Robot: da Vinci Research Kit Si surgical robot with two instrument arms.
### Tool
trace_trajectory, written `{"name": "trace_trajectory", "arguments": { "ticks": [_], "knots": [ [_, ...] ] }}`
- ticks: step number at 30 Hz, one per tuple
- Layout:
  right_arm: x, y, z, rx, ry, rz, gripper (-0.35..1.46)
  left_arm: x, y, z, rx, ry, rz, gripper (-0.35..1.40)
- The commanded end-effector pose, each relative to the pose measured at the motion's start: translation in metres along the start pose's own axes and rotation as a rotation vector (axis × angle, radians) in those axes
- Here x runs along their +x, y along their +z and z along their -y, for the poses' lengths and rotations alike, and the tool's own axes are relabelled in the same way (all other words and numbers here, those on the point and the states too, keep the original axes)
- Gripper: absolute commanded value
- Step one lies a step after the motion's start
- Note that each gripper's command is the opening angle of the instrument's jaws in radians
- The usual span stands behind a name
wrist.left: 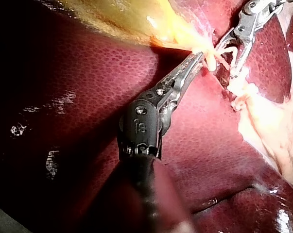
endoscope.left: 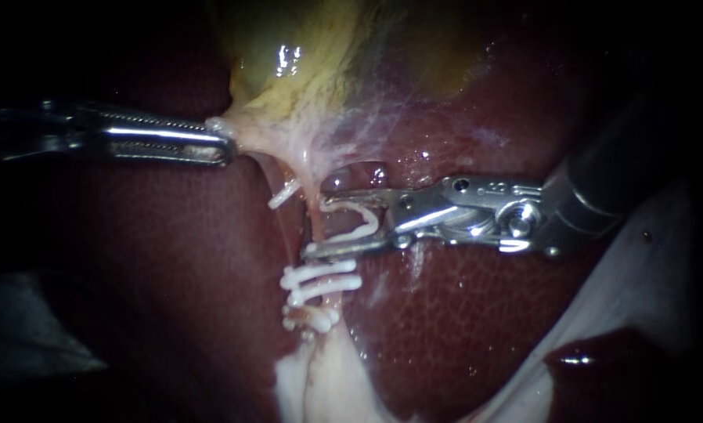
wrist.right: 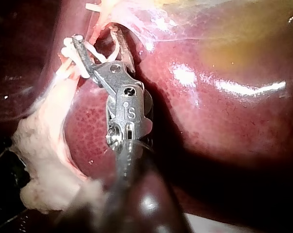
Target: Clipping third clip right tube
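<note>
In the endoscope view the right instrument (endoscope.left: 317, 227) grasps an open white clip (endoscope.left: 365, 222) in its spread jaws. The jaws straddle the right tube (endoscope.left: 315, 211), just on the far side of two closed clips (endoscope.left: 320, 282). The left instrument (endoscope.left: 226, 145) is clenched on pale tissue at the gallbladder's (endoscope.left: 289, 70) near end. Only the left wrist view shows that bite close up, and both wrist views show the liver (endoscope.left: 484, 313) beside the shaft.

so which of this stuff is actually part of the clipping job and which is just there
In the job: right instrument, open clip in its jaws, right tube, clips already on it, left instrument holding the gallbladder.
Just there: liver, pale cloth, clip on the other tube.
</note>
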Motion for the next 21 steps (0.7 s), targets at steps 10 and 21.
{"name": "trace_trajectory", "arguments": {
  "ticks": [10,21],
  "knots": [
    [0.0015,0.0014,0.0012,0.157,0.1,-0.137,0.5,0.0,0.0001,0.0,0.001,0.0,0.0,-0.35],
    [0.0049,0.0007,0.0034,0.208,0.119,-0.192,0.39,0.0,0.0001,0.0,0.001,0.0,0.0,-0.35]
  ]
}}
